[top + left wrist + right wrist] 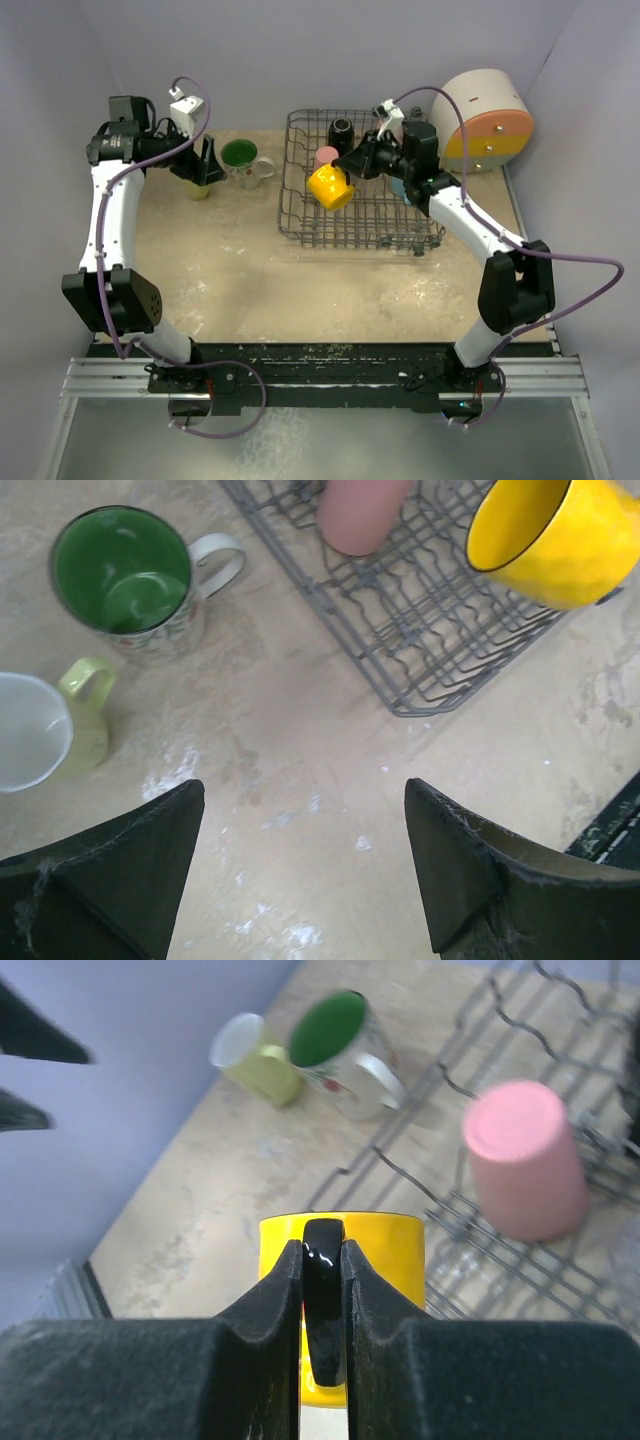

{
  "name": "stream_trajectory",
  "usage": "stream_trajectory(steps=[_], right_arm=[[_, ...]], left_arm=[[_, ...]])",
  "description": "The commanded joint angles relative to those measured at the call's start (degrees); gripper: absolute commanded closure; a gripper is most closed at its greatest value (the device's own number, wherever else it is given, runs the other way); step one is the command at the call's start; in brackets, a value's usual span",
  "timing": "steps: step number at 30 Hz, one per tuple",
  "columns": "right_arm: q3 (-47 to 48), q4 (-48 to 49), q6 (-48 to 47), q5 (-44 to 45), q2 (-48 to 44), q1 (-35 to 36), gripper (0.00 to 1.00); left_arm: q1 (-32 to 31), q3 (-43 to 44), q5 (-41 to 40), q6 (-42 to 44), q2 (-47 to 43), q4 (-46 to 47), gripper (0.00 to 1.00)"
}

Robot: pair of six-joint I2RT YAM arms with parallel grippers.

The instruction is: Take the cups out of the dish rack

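My right gripper [350,166] [322,1252] is shut on the black handle of the yellow-orange mug [330,188] [388,1248] and holds it in the air over the left part of the grey wire dish rack [360,228] [420,630]. A salmon tumbler [326,156] [525,1160] stands upside down in the rack, with a black mug [341,133] behind it. The green-inside white mug [240,158] [125,575] and the pale yellow-green mug [50,730] [255,1060] stand on the table left of the rack. My left gripper [205,172] [303,792] is open and empty above them.
A round cream-orange-yellow drawer box [487,120] stands at the back right, just right of the rack. Walls close in on the back and both sides. A light blue cup [400,188] shows partly under my right arm.
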Motion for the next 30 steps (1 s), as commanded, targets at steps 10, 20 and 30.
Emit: stream_trajectory(steps=[10,20,30], right_arm=[[0.1,29.14,5.88,-6.78,-2.08,11.78,1.0],[1.05,34.48,7.64,-7.04,-2.06,12.39,1.0],[2.83,39.83,9.93,-8.78,0.5,13.37,1.0]], left_arm=[[-7.33,-5.79,15.0,-21.04,4.64,9.88,0.15],[-6.54,-15.54,29.64,-35.12,4.12,17.56,0.17],[-6.86,-20.05,34.86,-46.62,3.59,27.18,0.24]])
